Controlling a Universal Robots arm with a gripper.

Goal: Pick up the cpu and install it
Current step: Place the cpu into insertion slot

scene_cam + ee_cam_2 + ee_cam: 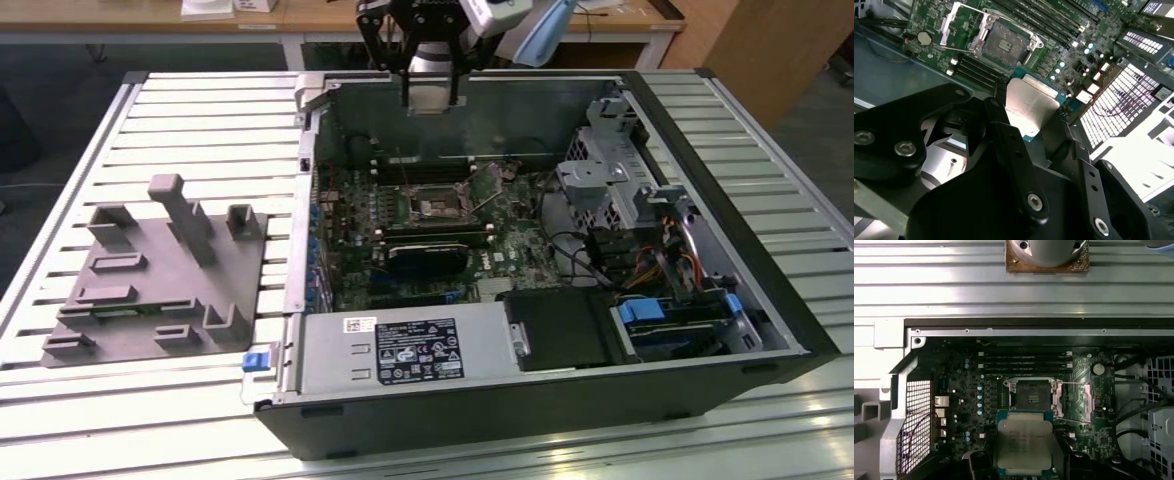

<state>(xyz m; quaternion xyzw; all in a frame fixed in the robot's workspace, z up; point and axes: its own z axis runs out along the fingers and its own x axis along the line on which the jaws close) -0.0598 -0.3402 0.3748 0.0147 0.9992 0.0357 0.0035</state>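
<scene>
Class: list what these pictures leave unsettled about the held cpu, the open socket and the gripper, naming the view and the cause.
- The cpu: its underside faces away from both wrist cameras.
- The socket: its contacts are too small to make out in the first wrist view and the exterior view.
- The gripper: in the second wrist view its own black links hide where it meets the cpu's near edge.

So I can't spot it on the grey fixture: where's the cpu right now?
In both wrist views the cpu sits in the gripper, held over the motherboard near the open socket.
</scene>
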